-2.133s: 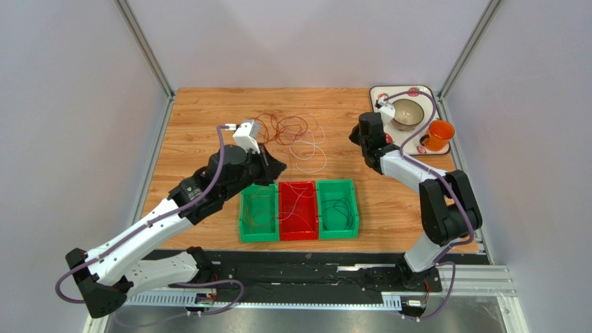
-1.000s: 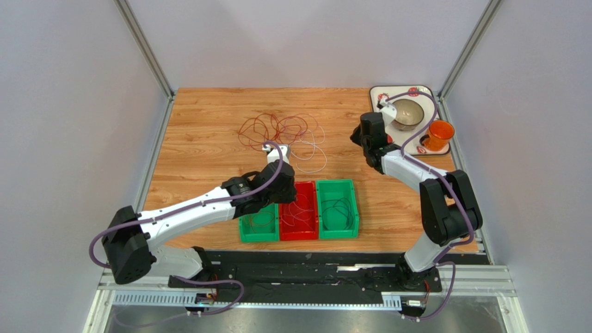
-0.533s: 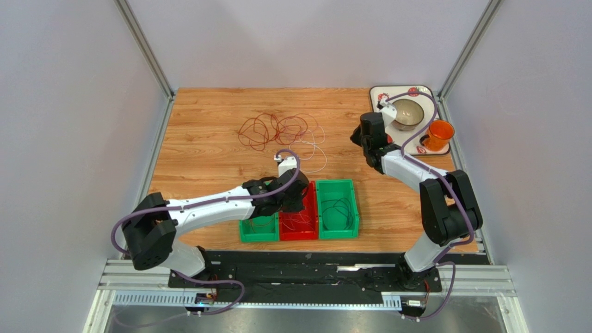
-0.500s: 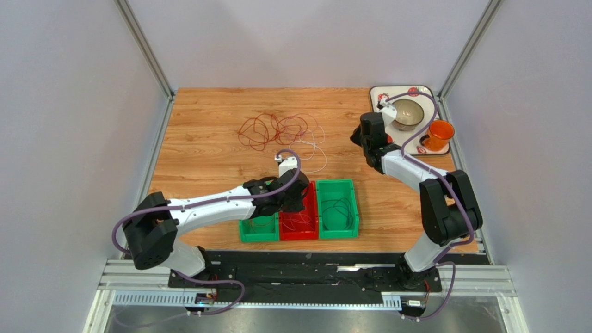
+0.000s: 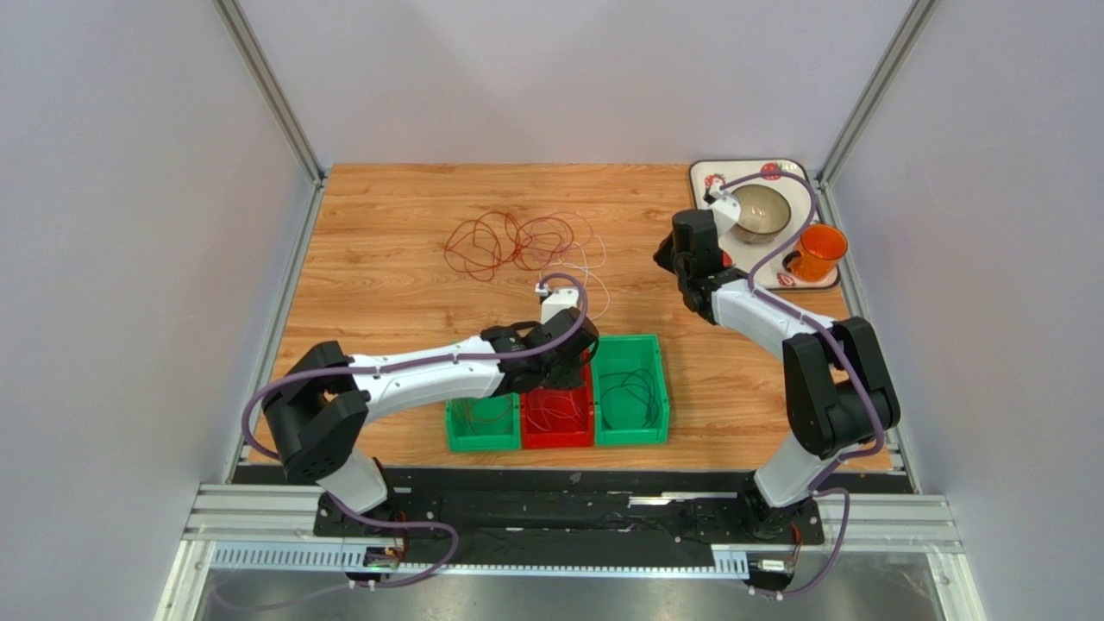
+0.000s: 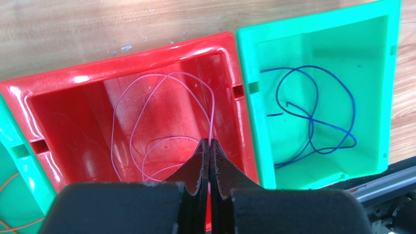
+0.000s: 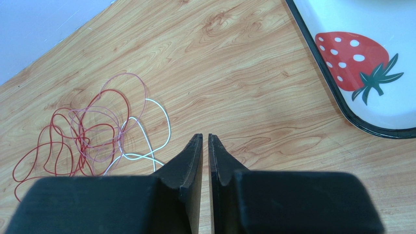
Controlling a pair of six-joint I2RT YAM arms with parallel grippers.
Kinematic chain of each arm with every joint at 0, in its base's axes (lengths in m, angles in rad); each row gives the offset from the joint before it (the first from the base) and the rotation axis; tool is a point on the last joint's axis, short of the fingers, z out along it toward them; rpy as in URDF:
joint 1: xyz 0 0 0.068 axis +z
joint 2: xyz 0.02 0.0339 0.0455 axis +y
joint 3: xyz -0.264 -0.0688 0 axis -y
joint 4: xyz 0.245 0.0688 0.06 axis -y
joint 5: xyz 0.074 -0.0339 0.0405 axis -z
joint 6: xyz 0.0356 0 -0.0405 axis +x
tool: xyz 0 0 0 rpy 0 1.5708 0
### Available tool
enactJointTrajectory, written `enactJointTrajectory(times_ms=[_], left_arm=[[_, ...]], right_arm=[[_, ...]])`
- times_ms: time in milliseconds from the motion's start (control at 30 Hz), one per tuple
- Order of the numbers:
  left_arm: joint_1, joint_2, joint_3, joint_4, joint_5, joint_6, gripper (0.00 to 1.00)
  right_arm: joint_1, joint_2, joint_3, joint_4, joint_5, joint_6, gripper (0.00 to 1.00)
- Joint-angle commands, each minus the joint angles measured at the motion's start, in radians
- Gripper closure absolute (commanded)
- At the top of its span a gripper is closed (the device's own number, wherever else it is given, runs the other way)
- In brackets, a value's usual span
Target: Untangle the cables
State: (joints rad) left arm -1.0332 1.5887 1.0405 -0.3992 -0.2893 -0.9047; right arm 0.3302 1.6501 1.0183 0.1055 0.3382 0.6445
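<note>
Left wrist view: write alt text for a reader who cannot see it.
The left gripper, shut, hangs over a red bin holding thin pink cable loops, one strand running up to its tips. At the picture's right, a green bin holds a dark blue cable.

cables | tangle (image 5: 512, 243) of red, pinkish, white loops, flat on worktop (image 5: 389, 233), 12 o'clock of bins | white loop (image 5: 579, 287) trailing to 4 o'clock | pink strand (image 6: 114, 127) coiled in red bin (image 6: 122, 62), one end running into shut left hand (image 6: 209, 141) | blue strand (image 6: 313, 120) in green bin (image 6: 317, 24) at 3 o'clock | orange strand (image 6: 19, 224) in second green bin (image 6: 29, 170) at 9 o'clock
</note>
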Motion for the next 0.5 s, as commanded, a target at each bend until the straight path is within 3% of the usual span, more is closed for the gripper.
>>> enactJointTrajectory(times_ms=[0,67,300,467], left_arm=[[-0.010,-0.006,0.061,0.042,-0.031,0.055,0.92],[-0.010,-0.007,0.066,0.049,-0.034,0.066,0.83],[-0.021,-0.036,0.069,0.036,-0.048,0.064,0.67],[-0.044,-0.082,0.075,0.034,-0.063,0.095,0.43]], right_arm=[[-0.005,-0.007,0.014,0.014,0.005,0.014,0.88],[-0.005,-0.009,0.012,0.016,0.004,0.015,0.88],[-0.005,-0.007,0.012,0.017,0.002,0.017,0.88],[-0.005,-0.007,0.014,0.019,0.001,0.015,0.88]])
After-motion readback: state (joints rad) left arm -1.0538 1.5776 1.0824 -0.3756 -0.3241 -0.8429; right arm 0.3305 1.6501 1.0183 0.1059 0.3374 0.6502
